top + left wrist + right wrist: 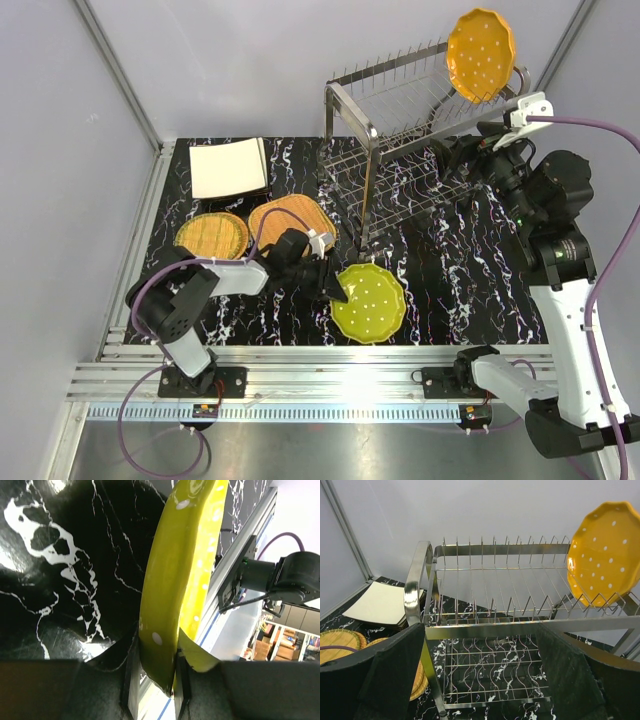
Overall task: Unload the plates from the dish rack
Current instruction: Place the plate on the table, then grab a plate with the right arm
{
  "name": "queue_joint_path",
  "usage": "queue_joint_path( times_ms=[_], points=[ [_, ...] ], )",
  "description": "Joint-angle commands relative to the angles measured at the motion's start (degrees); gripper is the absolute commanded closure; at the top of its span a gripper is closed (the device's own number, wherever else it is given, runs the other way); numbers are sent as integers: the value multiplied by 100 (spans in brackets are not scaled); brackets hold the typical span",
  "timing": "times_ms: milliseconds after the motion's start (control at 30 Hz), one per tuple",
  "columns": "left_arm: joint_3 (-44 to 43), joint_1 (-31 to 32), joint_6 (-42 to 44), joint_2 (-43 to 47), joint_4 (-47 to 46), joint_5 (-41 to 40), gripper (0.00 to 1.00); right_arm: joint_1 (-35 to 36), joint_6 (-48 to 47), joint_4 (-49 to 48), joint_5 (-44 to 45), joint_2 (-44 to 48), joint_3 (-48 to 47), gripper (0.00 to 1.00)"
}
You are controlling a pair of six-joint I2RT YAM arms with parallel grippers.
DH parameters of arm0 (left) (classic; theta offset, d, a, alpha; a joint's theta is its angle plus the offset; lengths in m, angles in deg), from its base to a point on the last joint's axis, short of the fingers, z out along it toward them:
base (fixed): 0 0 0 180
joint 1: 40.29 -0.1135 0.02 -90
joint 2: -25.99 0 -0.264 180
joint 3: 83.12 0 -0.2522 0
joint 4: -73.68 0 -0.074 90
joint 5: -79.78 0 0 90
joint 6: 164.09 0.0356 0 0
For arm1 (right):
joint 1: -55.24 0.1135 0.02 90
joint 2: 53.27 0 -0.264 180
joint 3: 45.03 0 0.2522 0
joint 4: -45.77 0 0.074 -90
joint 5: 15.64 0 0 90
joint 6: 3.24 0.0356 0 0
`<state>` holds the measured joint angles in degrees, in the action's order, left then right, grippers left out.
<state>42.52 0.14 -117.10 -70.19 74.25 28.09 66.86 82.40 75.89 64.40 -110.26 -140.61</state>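
The silver wire dish rack (400, 150) stands at the back right. An orange dotted scalloped plate (481, 55) stands upright at the right end of its top tier; the other slots are bare. My left gripper (335, 285) is shut on the rim of a green dotted plate (368, 302), which lies flat low over the table's front. In the left wrist view the green rim (170, 605) sits between my fingers. My right gripper (480, 680) is open and empty, facing the rack (495, 625) from the front, with the orange plate (605, 555) up to its right.
Cream square plates (229, 167) are stacked at the back left. A round woven plate (212, 236) and a rounded-square woven plate (290, 222) lie in front of them. An aluminium rail (330, 365) runs along the near table edge.
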Motion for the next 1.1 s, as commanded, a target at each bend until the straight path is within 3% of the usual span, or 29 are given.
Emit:
queue_joint_path(
  times_ms=[0,33,100,133,167,367,667,867,1067],
  points=[
    [-335,44,29,-6,-589,-270,78,-45,85,-221,29,127,17,0],
    [-343,62,64,-6,-571,-349,75,-45,76,-212,29,127,8,0],
    [-335,80,90,107,-457,-499,54,-54,50,-195,11,118,-27,0],
    [-326,80,160,187,-448,-612,43,-54,41,-168,-6,118,-44,0],
    [-300,71,196,274,-439,-709,25,-54,32,-160,-32,118,-62,0],
    [-413,71,793,1187,439,-1807,2,-81,-38,-45,-59,48,-167,0],
    [-774,80,1425,2085,1872,-3433,1,-168,-223,77,213,-285,-650,0],
    [-1002,71,1777,3078,2479,-4453,1,-555,-214,920,64,-1225,-1958,0],
    [-1196,71,1954,4176,2962,-5376,1,-1099,-179,2080,-480,-2805,-3883,0]
  ],
)
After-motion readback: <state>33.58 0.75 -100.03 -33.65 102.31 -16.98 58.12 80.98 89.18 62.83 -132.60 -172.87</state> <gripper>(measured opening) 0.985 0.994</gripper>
